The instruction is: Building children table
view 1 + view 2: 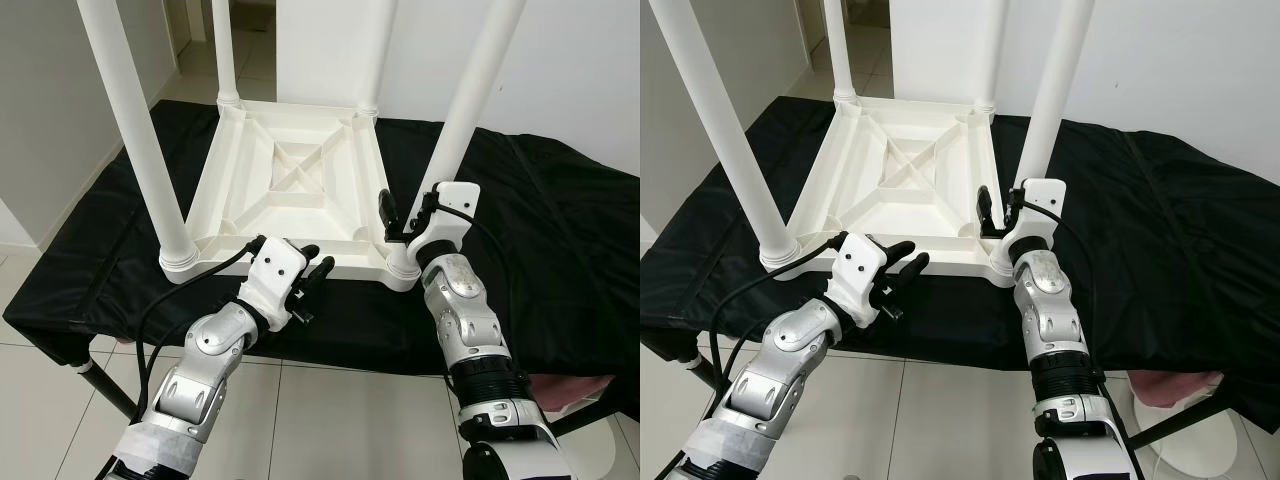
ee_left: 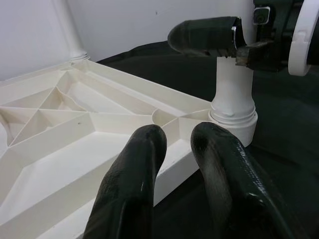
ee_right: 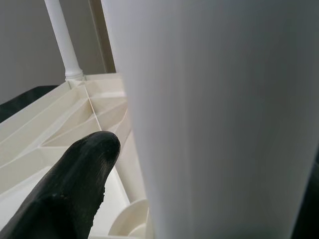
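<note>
The upturned white table (image 1: 285, 185) lay on a black cloth (image 1: 560, 230), four legs up. The right gripper (image 1: 408, 212) was open at the near right leg (image 1: 462, 120); the left gripper (image 1: 312, 265), fingers slightly parted, rested at the near rim, holding nothing. Risk judged: a sideways pull could loosen that leg. Its socket (image 2: 233, 112) was seen clearly from the left wrist.

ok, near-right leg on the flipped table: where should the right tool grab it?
Low on the near-right leg, just above its collar, coming from the robot's side. The shaft is a smooth round tube standing upright, slightly tilted, so two fingers can straddle it there. The right tool is already at that height.
</note>
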